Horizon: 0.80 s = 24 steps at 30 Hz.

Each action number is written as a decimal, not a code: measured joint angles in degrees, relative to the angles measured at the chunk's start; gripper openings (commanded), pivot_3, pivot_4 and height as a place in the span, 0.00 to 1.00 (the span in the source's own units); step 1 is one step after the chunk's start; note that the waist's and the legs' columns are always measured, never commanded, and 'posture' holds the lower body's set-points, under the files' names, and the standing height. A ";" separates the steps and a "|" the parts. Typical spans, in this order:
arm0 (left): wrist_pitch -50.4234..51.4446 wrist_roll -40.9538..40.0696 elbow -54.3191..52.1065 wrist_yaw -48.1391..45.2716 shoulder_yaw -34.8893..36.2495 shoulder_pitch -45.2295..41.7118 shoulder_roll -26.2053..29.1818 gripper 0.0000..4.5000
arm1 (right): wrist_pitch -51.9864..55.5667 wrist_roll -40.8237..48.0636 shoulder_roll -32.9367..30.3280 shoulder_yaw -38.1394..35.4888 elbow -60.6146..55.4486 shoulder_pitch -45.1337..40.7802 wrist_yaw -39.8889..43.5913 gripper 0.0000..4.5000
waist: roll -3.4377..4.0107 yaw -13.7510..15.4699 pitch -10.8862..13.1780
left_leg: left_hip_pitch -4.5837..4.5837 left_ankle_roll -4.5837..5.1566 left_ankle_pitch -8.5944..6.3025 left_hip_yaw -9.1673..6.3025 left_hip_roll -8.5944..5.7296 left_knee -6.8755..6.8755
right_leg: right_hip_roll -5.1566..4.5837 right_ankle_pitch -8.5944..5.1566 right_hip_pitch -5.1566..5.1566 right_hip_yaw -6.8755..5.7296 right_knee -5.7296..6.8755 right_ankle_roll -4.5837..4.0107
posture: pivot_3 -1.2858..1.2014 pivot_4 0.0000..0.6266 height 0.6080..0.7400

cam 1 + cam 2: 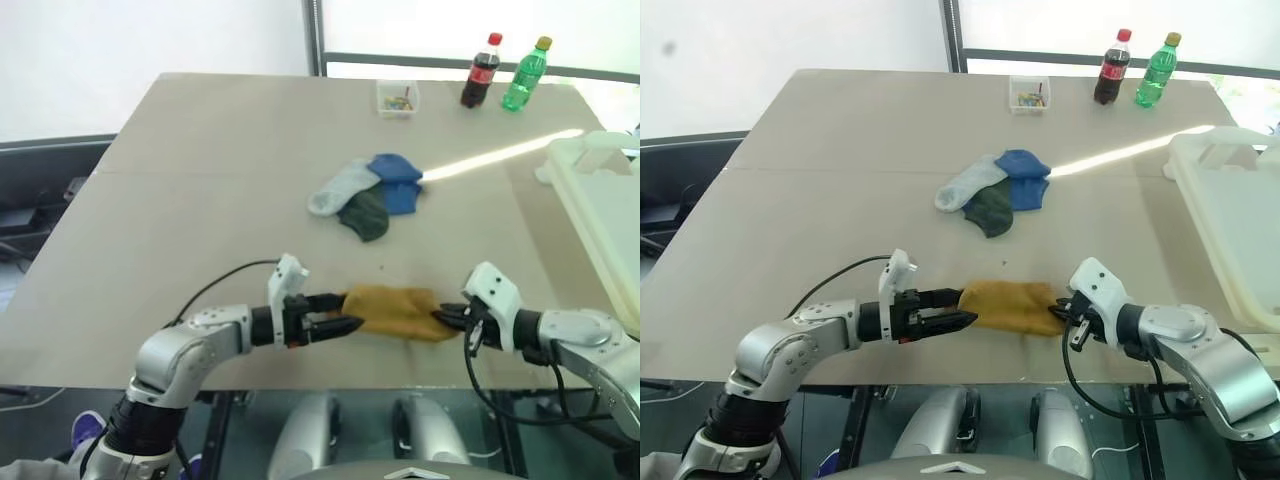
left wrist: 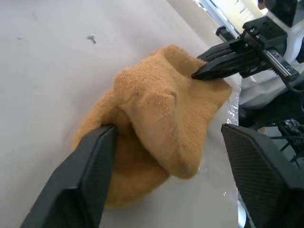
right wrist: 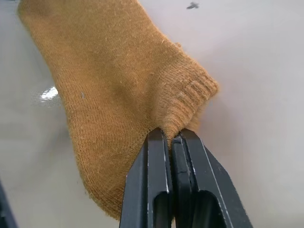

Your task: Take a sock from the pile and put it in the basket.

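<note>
Mustard sock pinched at one end, basket not yet reached.

The right gripper (image 1: 447,318) has its fingers clamped on the mustard sock (image 1: 397,310) near the desk (image 1: 180,200) front edge; the left gripper (image 1: 337,312) fingers stand apart, straddling the other end (no grip). The pile (image 1: 368,195) lies mid-desk. Next, I judge: lift and carry right to the basket (image 1: 600,215). No bottle label is readable.

The scene is brightly lit by daylight from the windows behind. A glaring streak of sunlight is cast across the table (image 1: 250,180). The wrist views are slightly softened near the edges.
</note>
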 measured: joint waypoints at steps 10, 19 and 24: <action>-8.82 2.55 -0.15 -6.95 1.53 0.14 2.87 0.78 | -7.22 -1.40 0.08 -0.41 2.54 1.23 2.11 0.00 | 0.00 0.41 0.00 | -0.08 -0.02 0.01 0.01 -0.05 0.03 | -0.07 -0.07 0.00 -0.03 -0.04 -0.13 | 0.52 0.24 0.91; -8.09 3.50 2.85 -7.34 -1.76 -3.68 -0.70 0.78 | -9.84 -2.26 -0.06 -0.51 3.25 1.29 3.49 0.00 | 0.00 0.27 0.00 | -0.06 0.00 0.01 0.02 -0.04 0.04 | 0.17 0.05 0.01 -0.04 -0.01 0.09 | 0.52 0.24 0.91; -8.21 5.63 6.92 -5.08 -3.21 -5.94 -4.38 0.78 | -13.93 -1.73 3.21 -0.86 3.17 -0.95 3.72 0.00 | 0.00 0.25 0.00 | -0.05 0.01 0.01 0.00 -0.03 0.08 | 0.26 0.06 0.02 -0.03 0.01 0.11 | 0.52 0.24 0.91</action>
